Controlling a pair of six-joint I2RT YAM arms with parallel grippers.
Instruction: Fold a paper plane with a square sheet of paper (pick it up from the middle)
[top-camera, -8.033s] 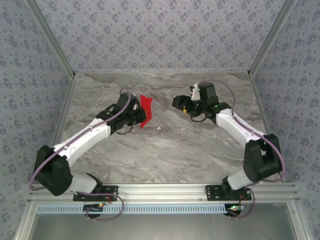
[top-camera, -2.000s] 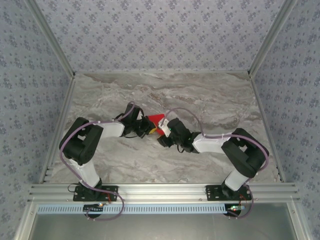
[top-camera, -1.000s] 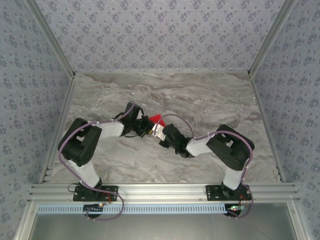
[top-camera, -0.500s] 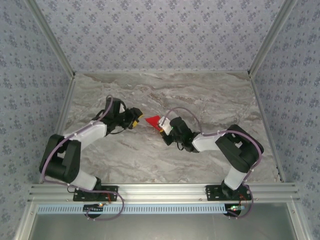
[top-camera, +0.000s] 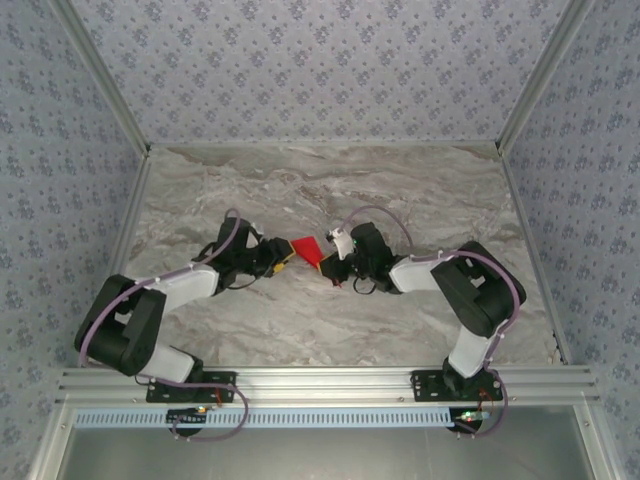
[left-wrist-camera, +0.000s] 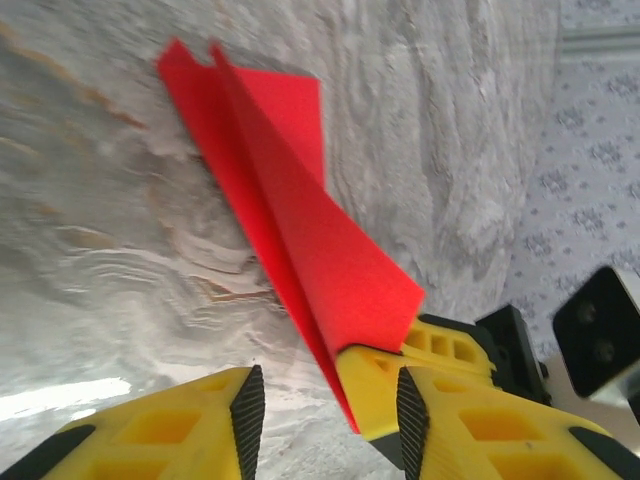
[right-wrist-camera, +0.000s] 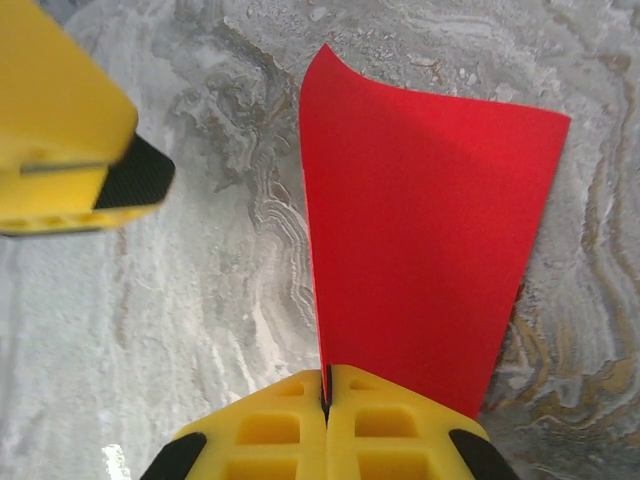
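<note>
Table (top-camera: 400, 190): grey marble top, pale and brown veining, spreading beneath and ahead of both pairs of jaws; metal rail (top-camera: 330, 380) along near edge.

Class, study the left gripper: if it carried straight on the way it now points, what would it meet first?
Most likely the red paper, whose edge lies just ahead of the open left gripper. The right gripper, shut on the paper, sits close behind. Depth is unclear.
</note>
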